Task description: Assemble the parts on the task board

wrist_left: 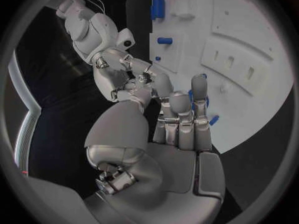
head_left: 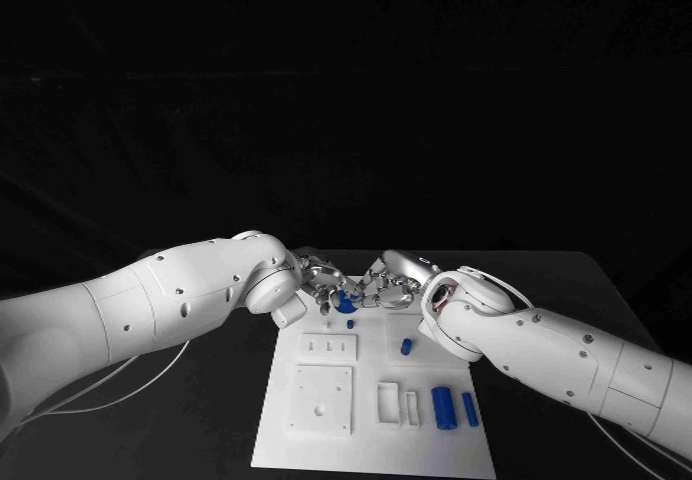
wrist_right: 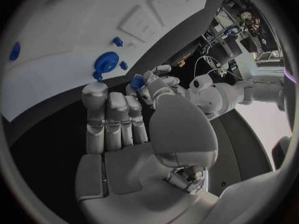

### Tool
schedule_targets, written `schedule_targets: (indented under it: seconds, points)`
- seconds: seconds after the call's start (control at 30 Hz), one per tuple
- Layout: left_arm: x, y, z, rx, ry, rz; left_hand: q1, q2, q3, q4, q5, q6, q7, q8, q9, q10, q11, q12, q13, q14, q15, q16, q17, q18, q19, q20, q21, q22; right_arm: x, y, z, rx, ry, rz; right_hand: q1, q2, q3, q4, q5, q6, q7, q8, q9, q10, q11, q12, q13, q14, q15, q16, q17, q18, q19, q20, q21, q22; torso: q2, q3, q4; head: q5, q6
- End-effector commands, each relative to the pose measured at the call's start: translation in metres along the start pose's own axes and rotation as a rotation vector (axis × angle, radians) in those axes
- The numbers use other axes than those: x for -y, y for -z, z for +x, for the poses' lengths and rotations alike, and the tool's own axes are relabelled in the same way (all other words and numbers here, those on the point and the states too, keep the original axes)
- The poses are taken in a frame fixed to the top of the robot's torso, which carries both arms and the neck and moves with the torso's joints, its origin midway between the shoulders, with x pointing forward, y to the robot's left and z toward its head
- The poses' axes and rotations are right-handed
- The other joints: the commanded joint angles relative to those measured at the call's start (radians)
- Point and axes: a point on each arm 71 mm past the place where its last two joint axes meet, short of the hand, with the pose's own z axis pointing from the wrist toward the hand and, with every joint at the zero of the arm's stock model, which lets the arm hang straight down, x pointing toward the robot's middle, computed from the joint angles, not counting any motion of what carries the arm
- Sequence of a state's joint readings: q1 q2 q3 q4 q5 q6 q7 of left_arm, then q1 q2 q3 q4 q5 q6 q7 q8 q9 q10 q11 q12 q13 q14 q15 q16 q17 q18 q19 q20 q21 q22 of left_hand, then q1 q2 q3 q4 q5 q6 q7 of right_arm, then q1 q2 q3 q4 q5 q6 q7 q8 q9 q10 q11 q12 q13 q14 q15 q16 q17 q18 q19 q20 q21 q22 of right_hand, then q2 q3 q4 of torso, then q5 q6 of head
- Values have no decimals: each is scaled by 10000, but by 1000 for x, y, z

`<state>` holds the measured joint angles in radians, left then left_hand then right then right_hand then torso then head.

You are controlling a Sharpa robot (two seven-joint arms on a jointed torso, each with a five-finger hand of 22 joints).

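**Both hands crowd one small part**

Over the far end of the task board (head_left: pixel 289 440), the left hand (head_left: pixel 320 281) and right hand (head_left: pixel 392 284) meet, fingers clamped on a blue part (head_left: pixel 345 298). A mistimed release in that crowded handover could drop it.

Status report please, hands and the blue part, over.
Both hands meet at the far end of the task board. Left hand and right hand close around one blue part; who holds it, unclear. Nothing in the way.
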<state>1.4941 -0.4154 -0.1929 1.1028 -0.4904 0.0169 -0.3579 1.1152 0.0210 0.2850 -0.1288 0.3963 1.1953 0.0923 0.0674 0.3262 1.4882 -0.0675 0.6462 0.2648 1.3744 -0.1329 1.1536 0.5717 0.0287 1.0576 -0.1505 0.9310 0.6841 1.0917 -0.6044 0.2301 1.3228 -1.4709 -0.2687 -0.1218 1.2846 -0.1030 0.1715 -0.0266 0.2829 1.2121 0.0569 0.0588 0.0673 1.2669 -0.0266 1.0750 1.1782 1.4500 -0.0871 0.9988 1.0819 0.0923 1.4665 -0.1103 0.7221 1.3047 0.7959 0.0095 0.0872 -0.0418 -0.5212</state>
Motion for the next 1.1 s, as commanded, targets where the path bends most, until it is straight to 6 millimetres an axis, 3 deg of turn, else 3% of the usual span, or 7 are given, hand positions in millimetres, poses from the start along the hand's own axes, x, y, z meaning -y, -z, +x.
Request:
schedule_targets:
  seconds: [0.03, 0.47, 0.97, 1.1]
  points:
    - [2, -1, 6, -315, 30, 205, -165, 9, 97, -19, 140, 1815, -1496, 48, 7196, 262, -320, 139, 58, -92, -97, 106, 66, -129, -3, -66, 81, 32, -1, -1, -3, 314, 37, -129, -21, -48, 77, 19, 83, -95, 22, 35, -8, -78, -6, -39, -16, 14, -27, -51, -15, 81, 534, 14, -57, -15, -2, 2, -6, 12, -10]
    - [-2, 0, 4, -283, 98, 142, -229, 18, 115, -113, 168, 1878, -1553, 38, 7894, 261, -379, 482, 247, -89, -125, 368, 337, -138, -23, -91, 153, 164, 3, 0, -3, 379, 90, -107, -3, -77, 120, 2, 87, -298, 87, 35, -9, -100, 27, -64, -47, 12, -2, -72, -28, 105, 533, 42, -86, -31, -6, -1, 5, -6, -17]
    - [-4, 1, 2, -174, 123, 139, -203, 54, 145, -127, 168, 1869, -1548, 23, 7980, 261, -380, 496, 259, -105, -111, 344, 314, -130, -39, -75, 152, 183, 9, 1, -2, 272, 193, 38, -33, -127, 115, 0, 6, -362, 110, 32, -11, -109, 42, -75, -69, 12, 8, -73, -26, 119, 531, 53, -100, -39, -3, -5, 3, -6, -8]
    - [-6, 1, -1, -41, 110, 110, -193, 60, 157, -140, 173, 1866, -1546, 19, 7987, 260, -379, 495, 258, -110, -108, 328, 292, -125, -41, -70, 152, 187, 10, 3, 0, -29, 135, -42, -48, -178, -130, 51, -3, -557, 171, 42, -8, -408, 109, -381, -289, -185, 56, -462, -312, 161, 433, 97, -696, -253, -3, 0, 11, 18, -6]
